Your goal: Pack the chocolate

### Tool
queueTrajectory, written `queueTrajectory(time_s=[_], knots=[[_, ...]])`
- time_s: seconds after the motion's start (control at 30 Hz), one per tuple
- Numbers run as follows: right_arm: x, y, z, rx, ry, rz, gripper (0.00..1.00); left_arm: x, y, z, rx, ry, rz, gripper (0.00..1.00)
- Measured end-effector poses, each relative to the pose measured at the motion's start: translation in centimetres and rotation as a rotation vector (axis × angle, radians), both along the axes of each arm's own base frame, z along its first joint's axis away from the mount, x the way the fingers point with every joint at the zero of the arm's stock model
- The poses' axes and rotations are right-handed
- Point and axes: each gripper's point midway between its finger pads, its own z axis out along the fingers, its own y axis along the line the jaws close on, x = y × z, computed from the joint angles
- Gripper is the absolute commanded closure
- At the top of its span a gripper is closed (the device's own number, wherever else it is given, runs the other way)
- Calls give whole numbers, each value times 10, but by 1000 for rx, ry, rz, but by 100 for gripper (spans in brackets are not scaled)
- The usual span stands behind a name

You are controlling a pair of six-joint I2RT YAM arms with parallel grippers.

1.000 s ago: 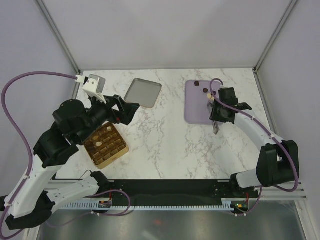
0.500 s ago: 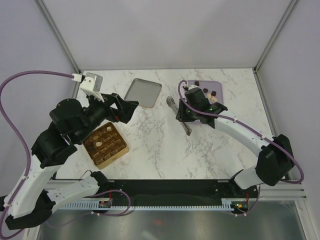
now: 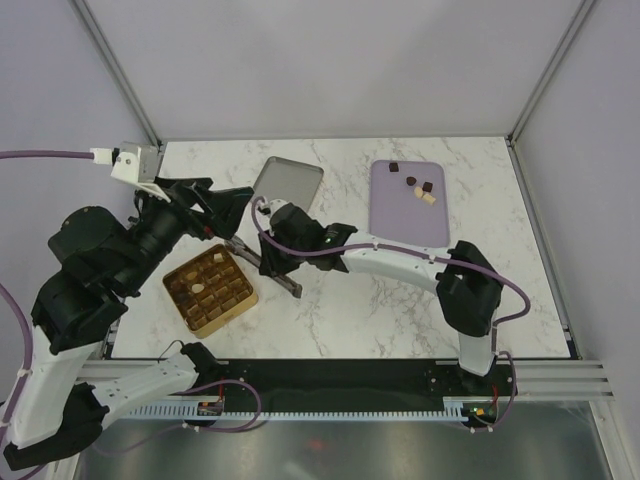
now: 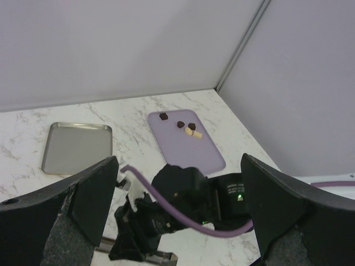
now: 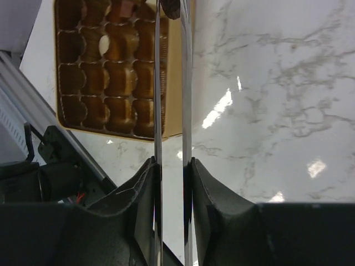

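Note:
My right gripper (image 3: 272,266) is shut on metal tongs (image 5: 157,100), seen between its pads in the right wrist view (image 5: 172,166). The tong tips pinch one dark brown chocolate piece (image 5: 170,8) over the right edge of the gold box (image 3: 186,307), whose brown compartments (image 5: 111,66) hold several pieces. Several more chocolates (image 3: 420,188), dark and cream, lie on the lilac tray (image 3: 408,225), which also shows in the left wrist view (image 4: 194,152). My left gripper (image 3: 205,205) is open and empty, raised above the box's far side (image 4: 180,221).
A flat metal tray (image 3: 286,185) lies at the back, between the box and the lilac tray; it also shows in the left wrist view (image 4: 76,147). My right arm (image 3: 390,258) stretches across the table's middle. Frame posts stand at the back corners.
My right arm has swung left from the lilac tray to the gold box, carrying the tongs. My left arm has pulled back to the left and up.

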Motion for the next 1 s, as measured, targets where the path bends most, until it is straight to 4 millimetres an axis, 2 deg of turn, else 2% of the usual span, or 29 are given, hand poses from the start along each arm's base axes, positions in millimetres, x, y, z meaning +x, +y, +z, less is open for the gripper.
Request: queueTrajectory(time_s=[0.13, 0.33, 0.63, 0.8, 1.0], knots=[[-25, 31, -10, 13, 22, 92, 67, -2, 6, 9, -20, -19, 15, 1], [-48, 47, -15, 12, 37, 163, 66, -3, 11, 12, -32, -30, 34, 1], [-64, 56, -19, 7, 34, 210, 63, -3, 13, 10, -32, -30, 40, 1], [-64, 56, -31, -21, 35, 208, 60, -7, 17, 11, -41, -39, 41, 1], [-61, 55, -31, -29, 23, 202, 56, -9, 19, 12, -45, -43, 41, 1]])
